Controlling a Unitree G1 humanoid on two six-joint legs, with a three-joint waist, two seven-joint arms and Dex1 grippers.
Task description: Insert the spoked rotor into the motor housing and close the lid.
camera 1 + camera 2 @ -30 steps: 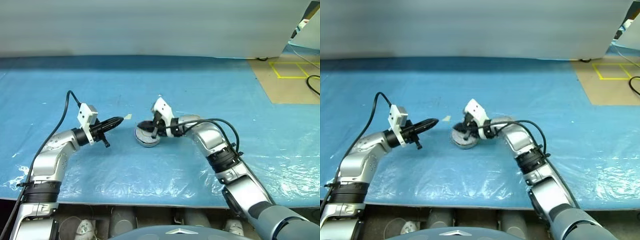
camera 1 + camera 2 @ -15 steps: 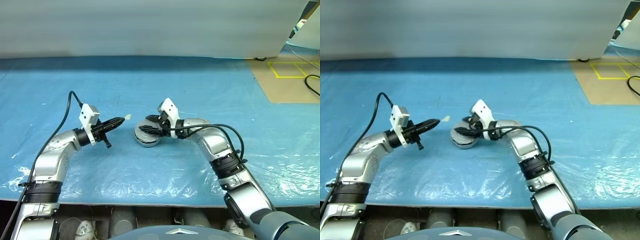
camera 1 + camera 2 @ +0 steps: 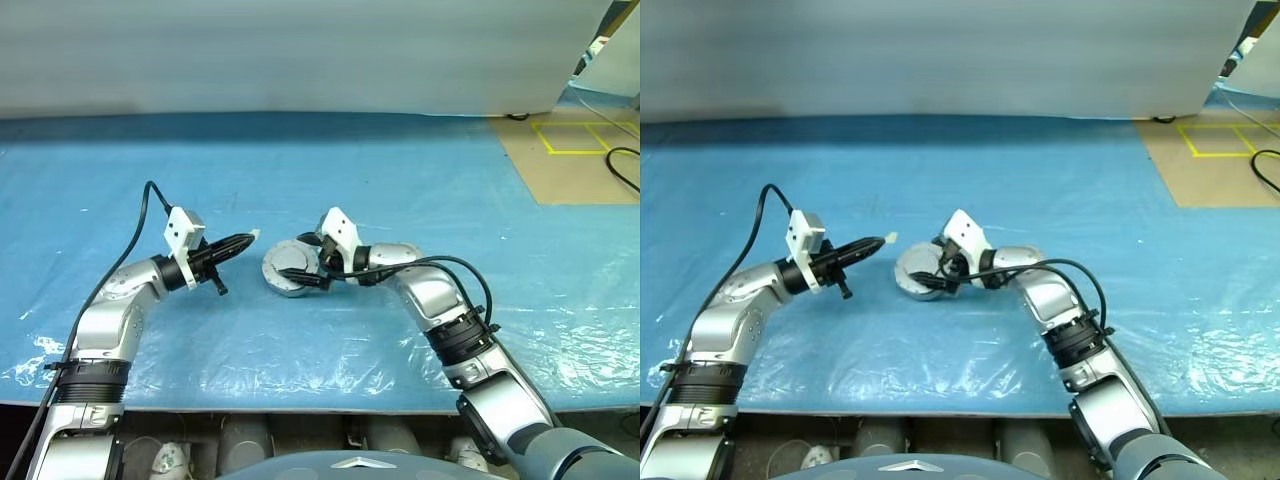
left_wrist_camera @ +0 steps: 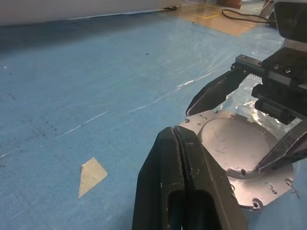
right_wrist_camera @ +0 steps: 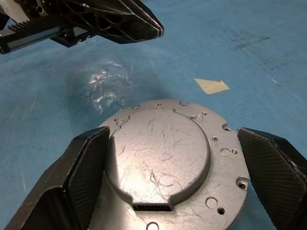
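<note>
A blue plastic sheet [image 3: 420, 180] covers the table, with bare tan floor marked by yellow tape [image 3: 575, 135] beyond its far right corner. Near the sheet's middle the lid [image 5: 165, 155] lies flat and shut over the motor housing [image 3: 285, 287], plain grey face up, round, showing no long axis. The right gripper [image 5: 168, 184] stands wide open astride it, pads clear of the rim; the left gripper [image 3: 243, 240], closed and empty, points at it from just beside a small scrap of tape [image 4: 91, 175].

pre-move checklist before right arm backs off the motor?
1. Lid closed, plain face up: ok.
2. Right gripper open, a finger on each side of the lid: ok.
3. Fingers clear of the lid edge: cannot tell.
4. Left gripper shut, empty, apart from the lid: ok.
5. Rotor seated inside: cannot tell, covered.
6. Tape scrap on the blue sheet, out of the way: ok.
</note>
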